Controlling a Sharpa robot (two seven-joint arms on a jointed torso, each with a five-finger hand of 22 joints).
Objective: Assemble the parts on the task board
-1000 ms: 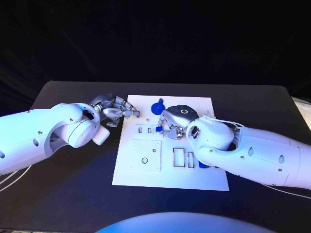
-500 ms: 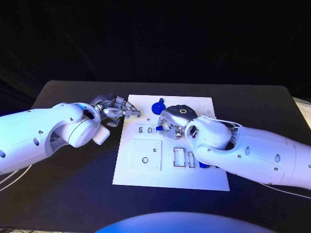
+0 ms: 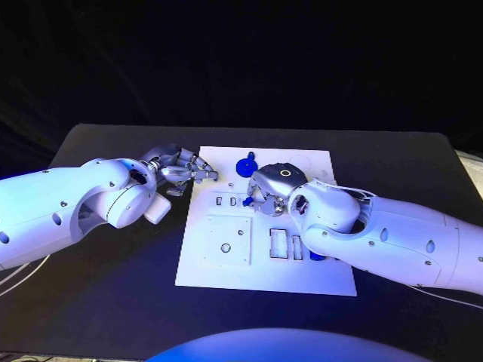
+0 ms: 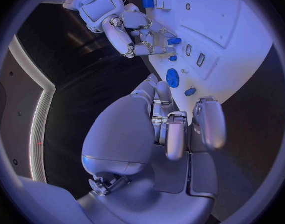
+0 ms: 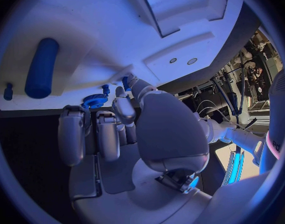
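The white task board (image 3: 266, 264) lies in the middle of the black table. My right hand (image 3: 266, 188) is low over the board's upper middle, by two small slots (image 3: 226, 201). It pinches a small blue part (image 4: 173, 41) at its fingertips (image 5: 127, 82). A blue gear (image 3: 245, 167) stands on the board just beyond that hand, and shows too as the gear (image 4: 172, 77) and the gear (image 5: 94, 100). My left hand (image 3: 182, 170) hovers at the board's upper left edge, fingers (image 4: 173, 132) curled in with nothing in them.
A blue cylinder (image 5: 42, 67) and a small blue peg (image 5: 8, 91) lie on the board. Another blue piece (image 3: 315, 256) peeks out beside my right forearm. A square recess (image 3: 227, 240) and narrow slots (image 3: 278, 243) mark the board's near half.
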